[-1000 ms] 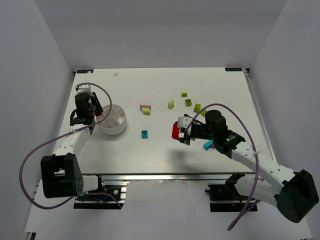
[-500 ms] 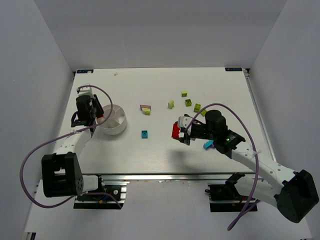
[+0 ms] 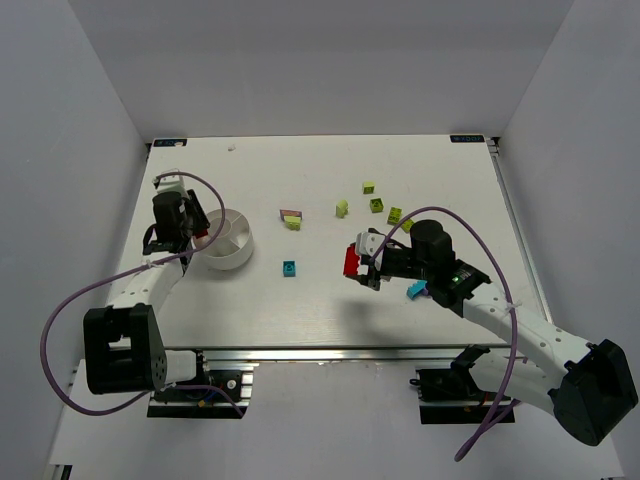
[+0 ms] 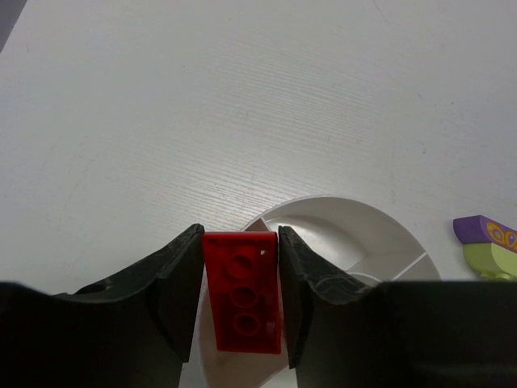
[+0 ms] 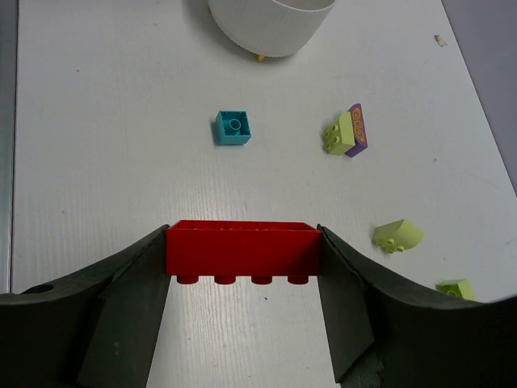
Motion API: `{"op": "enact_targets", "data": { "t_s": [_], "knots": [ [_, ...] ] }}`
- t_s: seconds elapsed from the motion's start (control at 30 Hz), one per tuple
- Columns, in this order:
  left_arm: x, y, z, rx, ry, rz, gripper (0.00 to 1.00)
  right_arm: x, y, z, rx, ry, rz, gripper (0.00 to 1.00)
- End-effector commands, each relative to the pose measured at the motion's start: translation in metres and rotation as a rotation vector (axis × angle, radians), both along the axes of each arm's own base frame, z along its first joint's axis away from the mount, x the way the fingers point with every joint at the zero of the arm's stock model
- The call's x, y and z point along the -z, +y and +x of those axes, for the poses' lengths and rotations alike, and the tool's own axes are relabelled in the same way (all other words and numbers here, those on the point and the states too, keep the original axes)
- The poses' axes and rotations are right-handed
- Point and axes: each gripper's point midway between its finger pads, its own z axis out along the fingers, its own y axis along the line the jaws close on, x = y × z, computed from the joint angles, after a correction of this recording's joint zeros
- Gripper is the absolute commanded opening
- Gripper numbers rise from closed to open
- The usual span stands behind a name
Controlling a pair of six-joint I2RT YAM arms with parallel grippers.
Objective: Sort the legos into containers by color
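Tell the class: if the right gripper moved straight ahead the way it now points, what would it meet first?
Probably the white dish, lying on the table almost dead ahead of the right gripper and its long red brick; the teal brick lies nearer, but below its path. Exact height above the table is unclear.

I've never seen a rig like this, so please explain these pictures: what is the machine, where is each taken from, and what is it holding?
It is two robot arms bolted to a white table. One picture looks down from above; the other two come from cameras on each wrist. The left end effector grips a small red brick at the rim of a white divided dish. The right end effector grips a long red brick. Loose on the table lie a teal brick, lime bricks and a purple-and-lime pair.
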Motion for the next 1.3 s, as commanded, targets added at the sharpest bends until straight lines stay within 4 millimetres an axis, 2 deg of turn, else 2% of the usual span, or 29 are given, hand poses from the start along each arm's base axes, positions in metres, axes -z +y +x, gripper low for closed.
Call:
{"op": "enact_targets", "data": {
  "t_s": [0.0, 0.27, 0.37, 0.5, 0.53, 0.57, 0.6, 0.63, 0.7, 0.73, 0.77, 0.8, 0.83, 0.87, 0.9, 0.93, 0.97, 1.0, 1.07, 1.27],
  "knots": [
    [-0.004, 0.000, 0.001, 0.000, -0.018, -0.010, 0.54, -0.013, 0.004, 0.002, -0.013, -0.032, 0.039, 0.00],
    [-0.009, 0.002, -0.001, -0.008, -0.024, -0.005, 0.57, -0.015, 0.004, 0.001, -0.017, -0.033, 0.042, 0.00],
    [-0.020, 0.002, -0.002, -0.015, -0.044, -0.004, 0.57, -0.016, 0.004, 0.001, -0.017, -0.035, 0.043, 0.00],
    [-0.051, 0.002, -0.005, -0.034, -0.078, -0.023, 0.54, -0.016, 0.005, -0.007, -0.059, -0.020, 0.038, 0.00],
    [-0.059, 0.002, -0.007, -0.041, -0.088, -0.034, 0.47, -0.018, 0.007, -0.010, -0.080, -0.022, 0.040, 0.00],
    [-0.074, -0.002, -0.011, -0.028, -0.119, -0.052, 0.43, -0.018, 0.007, -0.013, -0.102, -0.035, 0.038, 0.00],
    [-0.081, -0.007, -0.015, -0.024, -0.124, -0.092, 0.41, -0.017, 0.008, -0.019, -0.136, -0.031, 0.036, 0.00],
    [-0.088, -0.015, -0.018, 0.002, -0.139, -0.126, 0.40, -0.017, 0.009, -0.022, -0.160, -0.035, 0.035, 0.00],
    [-0.102, -0.047, -0.028, 0.124, -0.153, -0.259, 0.42, -0.016, 0.011, -0.031, -0.228, -0.055, 0.035, 0.00],
    [-0.102, -0.060, -0.032, 0.169, -0.144, -0.318, 0.45, -0.016, 0.012, -0.032, -0.241, -0.056, 0.036, 0.00],
    [-0.105, -0.083, -0.040, 0.275, -0.136, -0.402, 0.51, -0.015, 0.014, -0.034, -0.258, -0.056, 0.037, 0.00],
    [-0.111, -0.098, -0.048, 0.307, -0.144, -0.496, 0.56, -0.016, 0.015, -0.035, -0.268, -0.055, 0.038, 0.00],
    [-0.111, -0.112, -0.056, 0.351, -0.139, -0.548, 0.61, -0.017, 0.016, -0.034, -0.271, -0.054, 0.039, 0.00],
    [-0.098, -0.123, -0.065, 0.382, -0.112, -0.590, 0.67, -0.020, 0.018, -0.034, -0.275, -0.057, 0.043, 0.00],
    [-0.108, -0.149, -0.079, 0.463, -0.129, -0.635, 0.69, -0.018, 0.020, -0.033, -0.280, -0.048, 0.038, 0.00],
    [-0.098, -0.158, -0.088, 0.478, -0.107, -0.655, 0.71, -0.019, 0.021, -0.033, -0.283, -0.047, 0.037, 0.00],
    [-0.101, -0.167, -0.092, 0.504, -0.125, -0.668, 0.72, -0.018, 0.023, -0.032, -0.283, -0.044, 0.033, 0.00],
    [-0.101, -0.184, -0.102, 0.538, -0.111, -0.701, 0.72, -0.021, 0.026, -0.033, -0.291, -0.049, 0.036, 0.00],
    [-0.101, -0.205, -0.116, 0.596, -0.121, -0.735, 0.73, -0.021, 0.030, -0.032, -0.294, -0.046, 0.032, 0.00],
    [-0.097, -0.239, -0.131, 0.656, -0.113, -0.820, 0.75, -0.026, 0.041, -0.038, -0.302, -0.045, 0.028, 0.00]
  ]
}}
